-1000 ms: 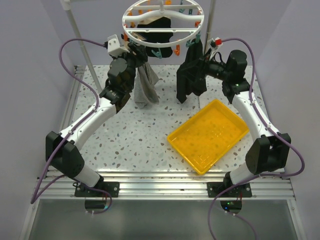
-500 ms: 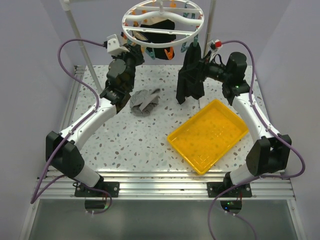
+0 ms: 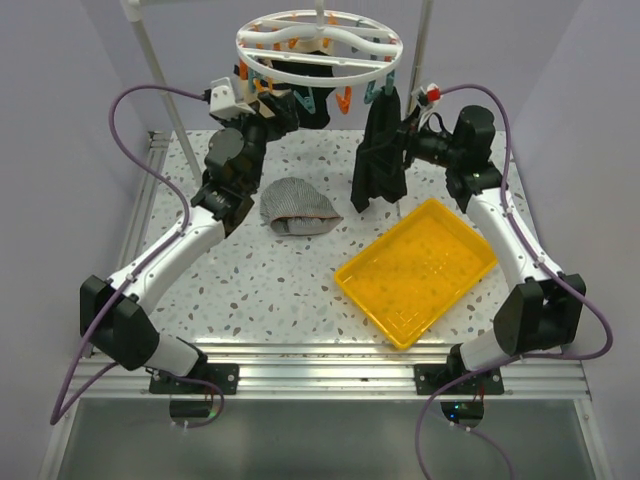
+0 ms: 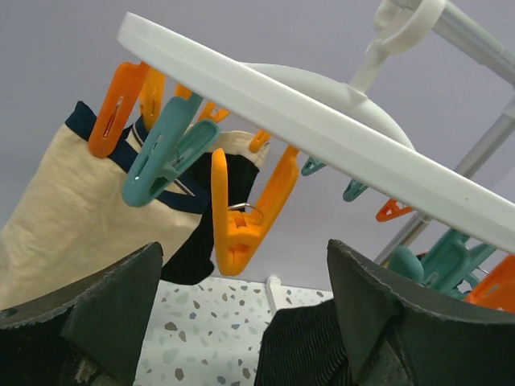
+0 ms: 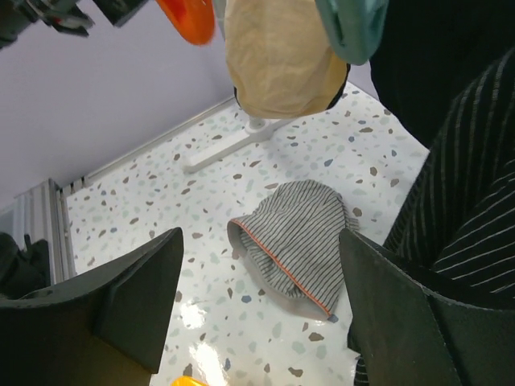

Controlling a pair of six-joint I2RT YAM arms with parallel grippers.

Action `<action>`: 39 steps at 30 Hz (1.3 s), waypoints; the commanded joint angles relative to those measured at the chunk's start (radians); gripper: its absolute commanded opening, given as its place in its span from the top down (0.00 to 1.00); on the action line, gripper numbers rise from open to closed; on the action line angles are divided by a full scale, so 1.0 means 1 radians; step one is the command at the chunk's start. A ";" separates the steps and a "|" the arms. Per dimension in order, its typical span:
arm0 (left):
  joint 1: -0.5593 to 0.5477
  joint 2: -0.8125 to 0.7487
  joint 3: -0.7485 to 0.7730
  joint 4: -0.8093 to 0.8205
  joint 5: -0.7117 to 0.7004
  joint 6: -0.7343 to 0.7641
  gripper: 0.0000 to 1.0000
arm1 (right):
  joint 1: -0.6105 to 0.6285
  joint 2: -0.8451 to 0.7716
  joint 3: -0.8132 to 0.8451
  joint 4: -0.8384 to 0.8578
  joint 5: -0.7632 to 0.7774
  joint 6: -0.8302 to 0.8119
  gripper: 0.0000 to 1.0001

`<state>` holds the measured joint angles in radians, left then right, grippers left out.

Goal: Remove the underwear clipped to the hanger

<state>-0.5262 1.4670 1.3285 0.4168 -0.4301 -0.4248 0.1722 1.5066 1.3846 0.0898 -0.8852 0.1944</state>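
My left fingers [image 4: 88, 314] and right fingers [image 5: 121, 297] are both spread open. The striped pair [image 3: 298, 207] lies on the bench [image 3: 250, 290]. The beige pair [image 4: 72, 225] and black pair [image 3: 378, 170] hang from the hanger [image 3: 320, 45], limp and light, so I'd pinch just under a peg [image 4: 241, 217].

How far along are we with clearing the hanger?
Done: the striped underwear lies loose on the table. In hand: nothing; the left claw is open under the hanger, the right claw open beside the black underwear. Left: the beige underwear and that black one hang clipped.
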 commanded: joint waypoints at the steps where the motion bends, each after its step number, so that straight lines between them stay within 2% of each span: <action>1: -0.006 -0.089 -0.028 0.011 0.076 0.017 0.13 | 0.004 -0.049 -0.001 -0.057 -0.072 -0.105 0.18; 4: -0.005 -0.138 -0.072 0.001 0.105 0.035 0.06 | 0.004 -0.063 -0.001 -0.123 -0.118 -0.190 0.16; 5: -0.005 -0.151 -0.089 -0.006 0.111 0.038 0.04 | 0.006 -0.069 -0.001 -0.140 -0.130 -0.276 0.15; 7: -0.005 -0.186 -0.104 -0.029 0.128 0.052 0.00 | 0.004 -0.074 -0.001 -0.198 -0.171 -0.344 0.14; 16: -0.005 -0.316 -0.192 -0.167 0.137 0.112 0.00 | 0.015 -0.083 -0.007 -0.398 -0.313 -0.702 0.12; 19: -0.003 -0.378 -0.250 -0.202 0.111 0.127 0.00 | 0.056 -0.066 -0.004 -0.519 -0.295 -0.846 0.12; 20: -0.003 -0.393 -0.279 -0.222 0.103 0.130 0.00 | 0.073 -0.062 0.004 -0.554 -0.276 -0.940 0.12; 24: -0.004 -0.491 -0.370 -0.295 0.068 0.130 0.00 | 0.197 -0.039 -0.002 -0.682 -0.100 -1.105 0.12; 27: -0.005 -0.566 -0.477 -0.354 0.030 0.074 0.00 | 0.257 -0.031 -0.047 -0.661 0.000 -1.159 0.13; 30: -0.003 -0.655 -0.593 -0.392 -0.016 -0.008 0.00 | 0.375 -0.031 -0.128 -0.459 0.187 -1.086 0.14; 31: -0.003 -0.677 -0.642 -0.401 -0.028 -0.050 0.00 | 0.397 -0.028 -0.149 -0.419 0.291 -1.067 0.14; 35: -0.005 -0.760 -0.719 -0.481 -0.082 -0.118 0.00 | 0.475 0.023 -0.206 -0.293 0.412 -1.075 0.15; 39: -0.003 -0.812 -0.742 -0.539 -0.122 -0.143 0.00 | 0.526 0.148 -0.191 -0.172 0.517 -1.055 0.13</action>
<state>-0.5262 0.6880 0.5911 -0.0788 -0.4850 -0.5076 0.6796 1.5921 1.1809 -0.2592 -0.5262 -0.8631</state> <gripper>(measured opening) 0.997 0.866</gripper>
